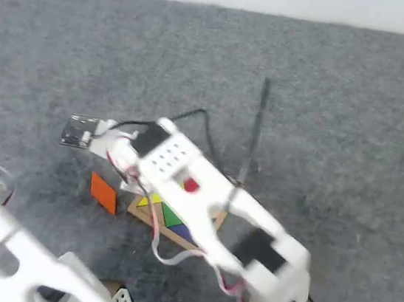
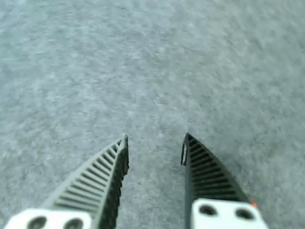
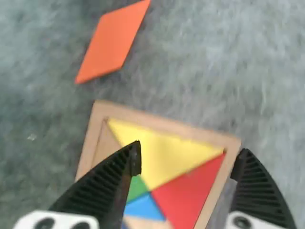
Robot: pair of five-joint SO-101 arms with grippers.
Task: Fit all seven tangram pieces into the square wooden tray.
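Wooden tray (image 3: 157,125) holds yellow piece (image 3: 167,155), red piece (image 3: 190,195); left hand (image 2: 156,136) part open, right hand (image 3: 190,148) wide

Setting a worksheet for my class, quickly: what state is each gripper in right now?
Left gripper: open, holding nothing, over the grey carpet.
Right gripper: open, holding nothing, above the wooden tray.

Your left gripper (image 2: 156,137) hangs over grey carpet (image 2: 152,62) with its jaws parted. The two dark ribbed fingers (image 2: 107,176) taper to points that stand apart. Carpet shows through the gap between them and stretches on ahead of the tips. White mounts (image 2: 47,220) with screw holes carry each finger at its base. A tiny orange speck (image 2: 254,204) sits at the edge of one mount, too small to identify.
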